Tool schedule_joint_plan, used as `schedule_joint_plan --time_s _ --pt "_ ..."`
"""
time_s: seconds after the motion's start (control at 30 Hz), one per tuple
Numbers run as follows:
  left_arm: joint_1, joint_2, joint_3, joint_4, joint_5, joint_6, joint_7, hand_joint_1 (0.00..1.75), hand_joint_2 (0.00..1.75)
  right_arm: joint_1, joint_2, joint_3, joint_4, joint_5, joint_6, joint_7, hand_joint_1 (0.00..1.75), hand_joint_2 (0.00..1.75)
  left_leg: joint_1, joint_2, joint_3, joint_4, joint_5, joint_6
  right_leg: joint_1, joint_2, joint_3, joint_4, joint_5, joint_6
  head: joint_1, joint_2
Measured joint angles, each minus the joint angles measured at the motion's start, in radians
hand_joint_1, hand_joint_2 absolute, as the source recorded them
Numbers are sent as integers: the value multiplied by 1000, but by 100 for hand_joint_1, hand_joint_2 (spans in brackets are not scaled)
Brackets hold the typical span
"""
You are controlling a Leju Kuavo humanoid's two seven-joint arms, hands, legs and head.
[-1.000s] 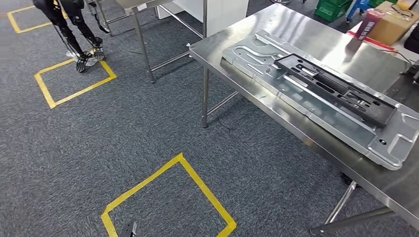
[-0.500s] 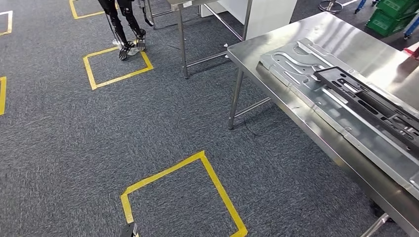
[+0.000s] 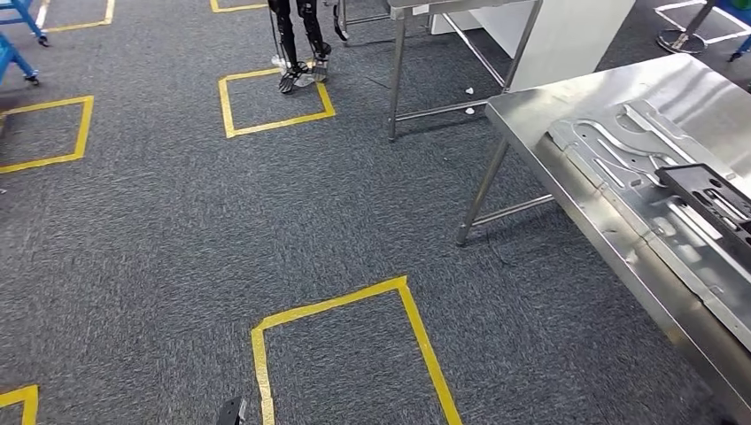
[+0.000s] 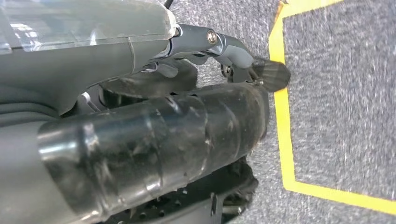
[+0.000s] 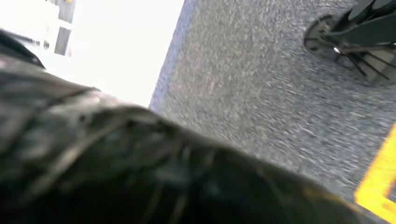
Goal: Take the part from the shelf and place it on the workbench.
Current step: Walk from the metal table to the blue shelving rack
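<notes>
black part [image 3: 713, 202] on the metal panel [image 3: 651, 208], right edge, atop workbench [image 3: 567, 97] | left hand [image 4: 187, 74] fingers open, holding nothing visible; right hand: cannot tell | risk: table leg [image 3: 483, 190] near walking path, judged

Black part [image 3: 713, 202] lies flat on the steel workbench [image 3: 567, 104].

Yellow tape squares [image 3: 354, 354] mark the grey carpet [image 3: 159, 230]. A second steel table [image 3: 443, 53] stands beyond, with what may be another robot's legs [image 3: 299, 44] beside it.
</notes>
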Motion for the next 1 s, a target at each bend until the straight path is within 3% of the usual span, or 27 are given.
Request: schedule_joint_plan --time_s 0.07,0.13,0.17,0.2,0.27,0.33,0.37,0.4,0.43,0.5,0.57,0.67,0.73,0.8,0.87,0.9,0.93,1.0 --pt "0 -1 0 1 -7 -33 1 0 0 0 0 -5 0 16 1 -9 0 0 2 -25 -6 2 2 -7 2 37 24 -65 23 -9 0 0" --pt "-4 0 1 13 -3 -81 -8 0 0 -4 -2 -7 0 43 3 -34 0 0 5 -48 -12 -2 7 -20 4 23 29 -75 26 -13 1 0" --pt "-8 1 2 26 1 -77 -8 0 0 -6 -5 -8 0 55 -2 -48 0 0 4 -38 -13 0 6 -26 2 10 34 -85 30 -17 1 0" --pt "-12 3 4 39 -2 -36 5 0 0 -5 -10 -9 0 59 -13 -58 0 0 2 -11 -20 14 -5 -30 0 -4 40 -95 35 -22 -1 0" --pt "-7 6 7 33 -57 172 105 0 0 2 -34 -21 -1 33 -62 -60 0 0 0 62 -57 101 -59 -37 0 -36 50 -108 40 -30 -5 0" --pt "51 4 9 -77 -210 426 208 0 0 14 -78 -61 -9 -19 -119 -43 0 0 7 90 -116 228 -118 -45 2 -67 52 -106 35 -32 -7 0" --pt "92 1 10 -154 -290 504 230 0 0 21 -103 -90 -15 -41 -139 -33 0 0 11 93 -133 264 -128 -48 2 -84 52 -104 31 -30 -7 0" --pt "132 -2 12 -232 -350 545 231 0 0 27 -129 -123 -23 -59 -152 -25 0 0 14 97 -131 264 -118 -52 1 -102 54 -102 27 -27 -7 0" --pt "162 -5 14 -293 -382 551 231 0 0 32 -150 -152 -29 -69 -159 -22 0 0 17 105 -108 224 -91 -55 -1 -118 58 -101 23 -23 -7 0" --pt "202 -11 16 -381 -396 547 230 0 0 36 -183 -194 -41 -77 -162 -19 0 0 18 153 -31 86 -36 -55 0 -145 67 -98 13 -12 -6 0" --pt "228 -17 18 -446 -399 546 230 0 0 36 -204 -219 -49 -80 -162 -19 0 0 13 185 12 8 -18 -47 4 -164 75 -95 5 1 -5 0" --pt "260 -24 27 -518 -418 546 230 0 0 33 -216 -247 -60 -88 -175 -14 0 0 8 154 13 -6 -14 -29 1 -188 86 -96 -1 17 -5 0" --pt "283 -28 41 -579 -454 546 230 0 0 37 -216 -269 -75 -98 -195 -2 0 0 11 130 19 -21 -5 -13 -7 -145 75 -57 -35 24 -4 0" --pt "303 -31 58 -648 -479 546 230 0 0 51 -225 -306 -98 -101 -208 11 0 0 9 103 20 -26 0 -3 -10 -82 22 60 -101 24 -2 0" --pt "318 -31 68 -694 -475 546 230 0 0 65 -237 -348 -125 -89 -203 22 0 0 4 71 18 -24 0 -1 -9 -61 -33 167 -139 24 -2 0" --pt "325 -33 69 -707 -466 546 230 0 0 70 -241 -367 -137 -77 -195 24 0 0 3 55 18 -21 0 -1 -8 -57 -41 175 -129 24 -2 0" --pt "329 -34 70 -716 -455 546 230 0 0 72 -242 -383 -150 -60 -185 24 0 0 3 41 18 -18 0 -1 -9 -53 -31 144 -98 24 -2 0" --pt "331 -39 68 -726 -430 546 230 0 0 74 -241 -414 -171 -17 -167 22 0 0 3 13 16 -8 -3 -6 -14 -18 19 18 -27 23 -2 0"
